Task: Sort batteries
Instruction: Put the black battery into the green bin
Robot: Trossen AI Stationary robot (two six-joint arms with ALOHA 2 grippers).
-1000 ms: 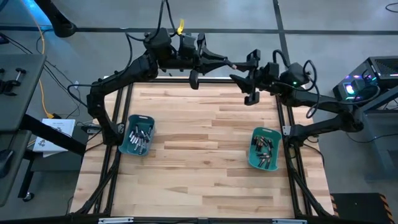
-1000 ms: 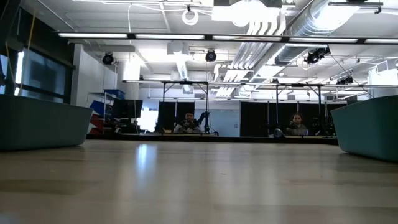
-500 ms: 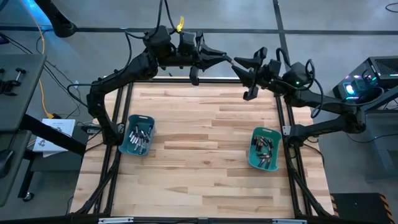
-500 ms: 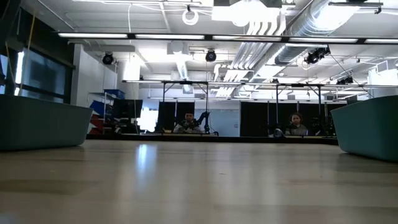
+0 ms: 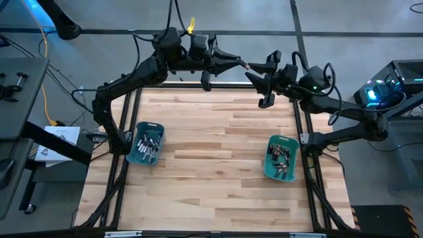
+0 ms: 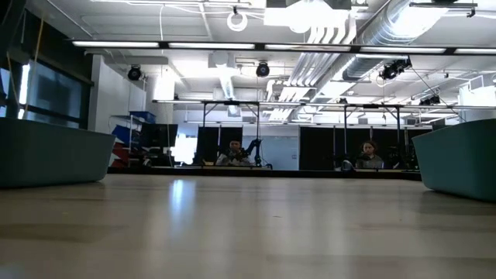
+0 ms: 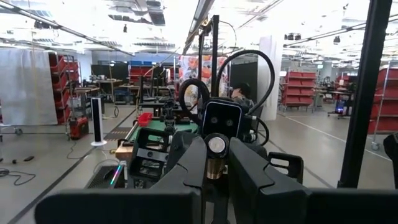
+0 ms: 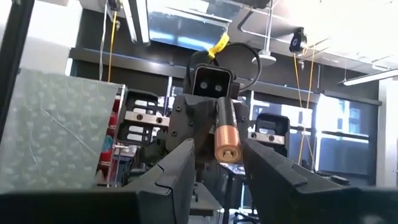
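— Where the bench (image 5: 211,172) lies nearest us, what do we see?
— Bare wood. Farther in stand two teal bins, well apart: the left bin (image 5: 145,144) and the right bin (image 5: 281,158). Each holds a loose heap of cells (image 5: 148,145), some silvery, some dark.
— And beyond the bins?
— Both arms are raised over the far edge of the bench, tips facing one another and almost meeting. The left fingers (image 7: 186,168) are clamped on one battery (image 7: 216,149), which pokes out toward the other arm.
— Do we count the right fingers (image 8: 273,168) as gripping it too?
— No. From the right wrist we see the battery, dark with a copper end, between them with a gap on one side, so they are parted around it.
— Anything past the bench?
— Two people sit far back in the room.
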